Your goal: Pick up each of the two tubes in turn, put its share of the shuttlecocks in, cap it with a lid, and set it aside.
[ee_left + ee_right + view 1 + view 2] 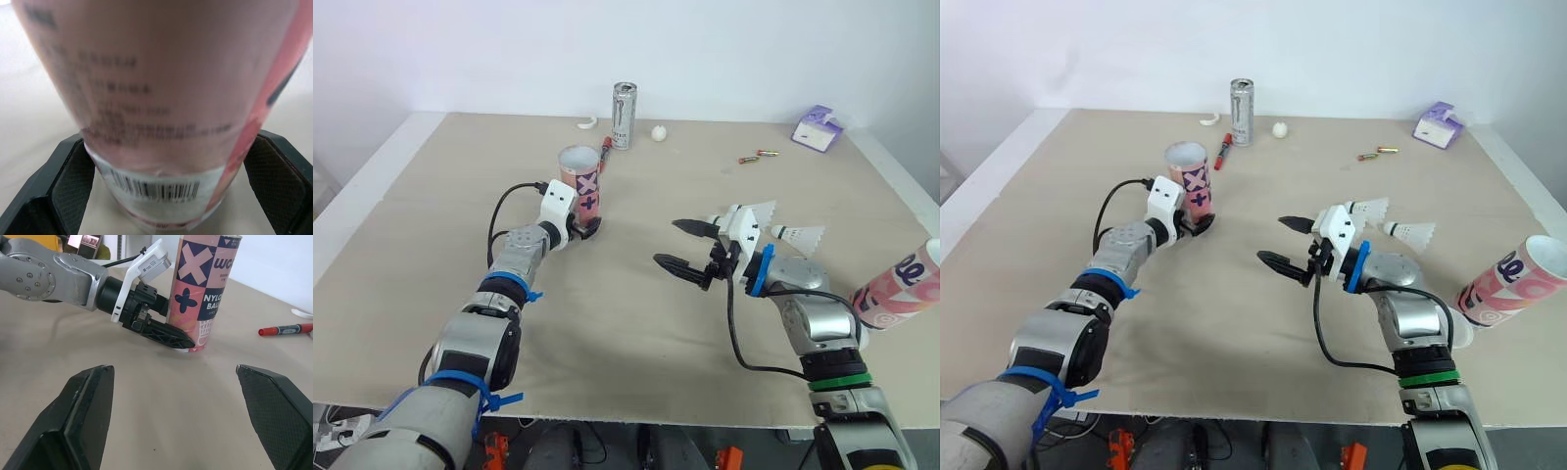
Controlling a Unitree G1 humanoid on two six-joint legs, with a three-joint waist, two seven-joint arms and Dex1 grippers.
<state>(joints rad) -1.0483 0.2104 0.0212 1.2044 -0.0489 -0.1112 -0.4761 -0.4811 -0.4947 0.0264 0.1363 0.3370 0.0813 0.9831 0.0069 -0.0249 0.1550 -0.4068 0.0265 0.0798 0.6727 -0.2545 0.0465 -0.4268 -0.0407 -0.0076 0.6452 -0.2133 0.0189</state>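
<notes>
- counter (636, 323): beige top, everything sits on it.
- left hand (587, 228): reached out over the counter's left-centre, low at the base of the upright tube. Fingers open around it, one pad at each side, just above the barcode.
- right hand (665, 242): released, fingers spread wide with nothing between them. It hovers over the counter's middle, pointing at the upright tube, well apart from it.
- upright tube (580, 176): pink with navy X and plus marks. It stands on its base with the open mouth up, no lid on, left of centre.
- second tube (901, 289): pink-and-white swirls, standing upright at the counter's right edge just beside the right forearm, open mouth facing up.
- can (624, 116): silver, upright, far side behind the upright tube.
- tissue pack (817, 128): purple and white, far right corner.
- shuttlecocks: one (800, 235) lies on its side just beyond the right wrist; another (754, 213) is next to it, partly hidden by the wrist.
- marker (605, 153): red, lying between the can and the upright tube.
- batteries (757, 156): two, far side right of centre.
- white ball (658, 132): near the can.
</notes>
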